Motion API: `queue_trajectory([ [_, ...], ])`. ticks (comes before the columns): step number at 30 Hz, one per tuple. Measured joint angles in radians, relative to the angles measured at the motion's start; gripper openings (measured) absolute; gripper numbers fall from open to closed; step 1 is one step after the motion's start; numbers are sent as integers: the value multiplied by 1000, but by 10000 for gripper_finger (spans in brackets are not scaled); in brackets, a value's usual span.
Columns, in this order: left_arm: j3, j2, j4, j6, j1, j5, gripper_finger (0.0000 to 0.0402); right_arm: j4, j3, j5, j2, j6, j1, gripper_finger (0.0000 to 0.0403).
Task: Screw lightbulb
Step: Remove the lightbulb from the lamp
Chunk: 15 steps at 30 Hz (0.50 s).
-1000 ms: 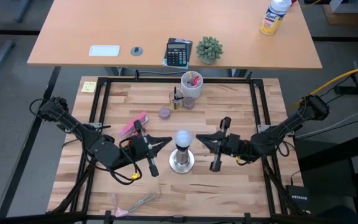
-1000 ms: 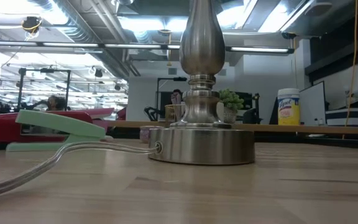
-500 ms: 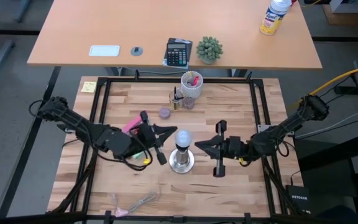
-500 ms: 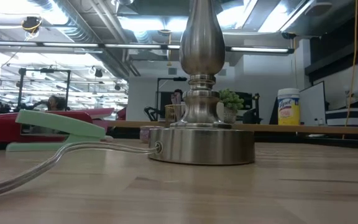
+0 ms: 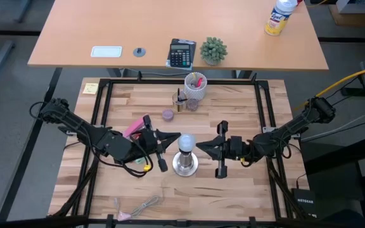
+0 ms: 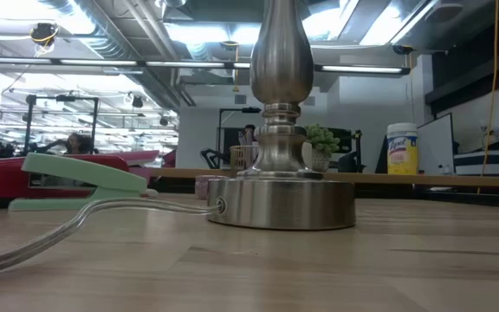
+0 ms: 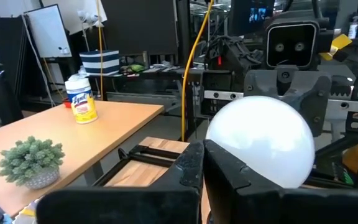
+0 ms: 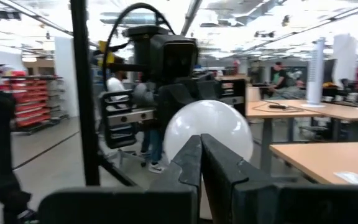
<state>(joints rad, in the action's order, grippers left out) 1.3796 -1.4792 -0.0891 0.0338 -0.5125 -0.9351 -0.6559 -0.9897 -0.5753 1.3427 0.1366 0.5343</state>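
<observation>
1. Left tool (image 5: 167, 142), fingers closed and gripping nothing, points at the lightbulb (image 5: 187, 142) from its 9 o'clock side.
2. Right tool (image 5: 203, 147), also closed and empty, faces the lightbulb from 3 o'clock; the two tips flank the globe, probably to bracket it for turning.
3. Lightbulb sits upright on the metal lamp stand (image 5: 185, 164) near the middle of the counter (image 5: 233, 183), so the stand carries its weight.
4. Compared with one second earlier, both tools have closed in toward the globe; lightbulb and stand are unmoved.

Both arms matte black, jointed; black cabling along links, yellow connector, I think, near left claw (image 5: 164, 141).
</observation>
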Motion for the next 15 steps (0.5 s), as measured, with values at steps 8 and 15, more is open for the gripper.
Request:
queue_trajectory([
  [8, 0, 0, 3, 5, 0, 5, 3, 2, 0, 132, 1, -1, 1, 14],
  [15, 0, 0, 3, 0, 0, 5, 3, -5, 0, 142, 18, -25, -24, 14],
])
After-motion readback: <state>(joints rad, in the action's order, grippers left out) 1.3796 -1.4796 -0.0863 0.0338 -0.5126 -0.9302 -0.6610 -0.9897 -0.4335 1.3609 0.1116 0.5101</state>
